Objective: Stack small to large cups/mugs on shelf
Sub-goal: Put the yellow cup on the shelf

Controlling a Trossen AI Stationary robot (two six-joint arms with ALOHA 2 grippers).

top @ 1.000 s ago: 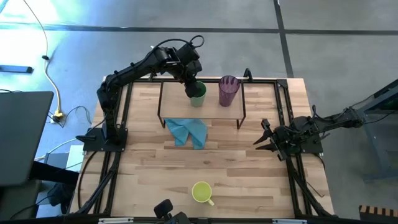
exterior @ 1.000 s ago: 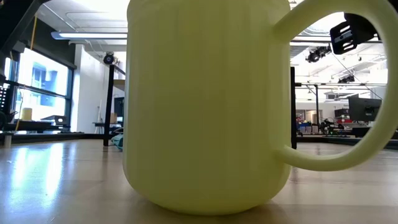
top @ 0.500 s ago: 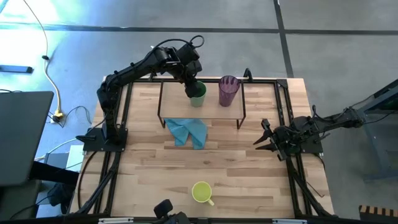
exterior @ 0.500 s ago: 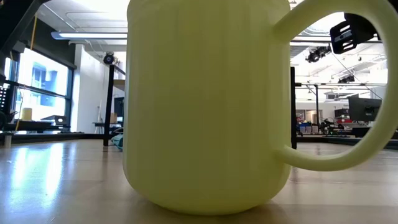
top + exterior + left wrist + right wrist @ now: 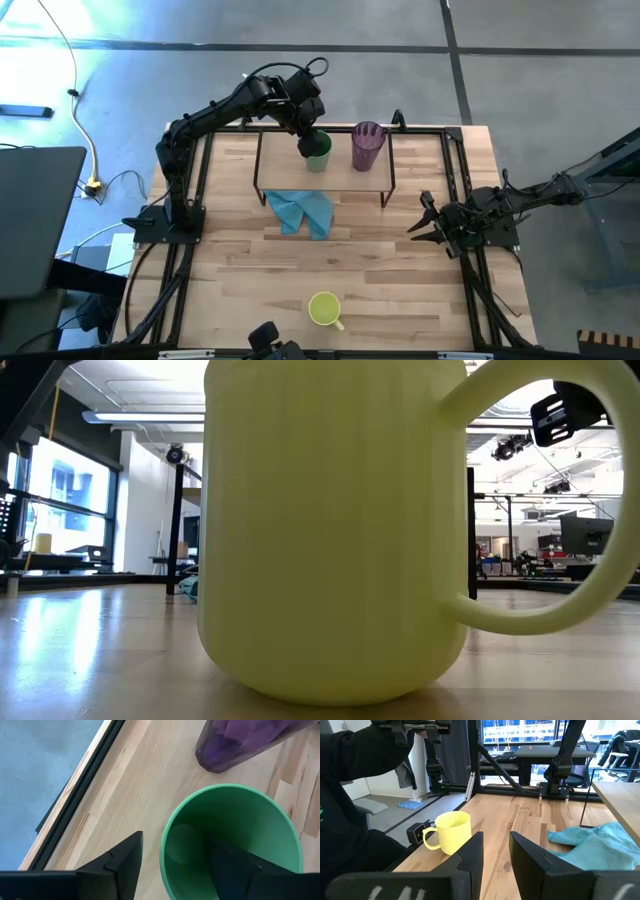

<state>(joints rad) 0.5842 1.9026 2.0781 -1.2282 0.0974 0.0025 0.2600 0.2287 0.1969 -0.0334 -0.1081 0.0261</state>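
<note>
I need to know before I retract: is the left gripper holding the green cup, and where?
The left gripper straddles the green cup rim, one finger inside, one outside with a visible gap; it looks released.

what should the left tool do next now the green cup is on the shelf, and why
Probably lift the left tool straight up off the green cup. Its fingers straddle the rim, one inside and one outside with a gap, and the cup stands on the shelf beside the purple tumbler. The yellow mug waits on the table.
</note>
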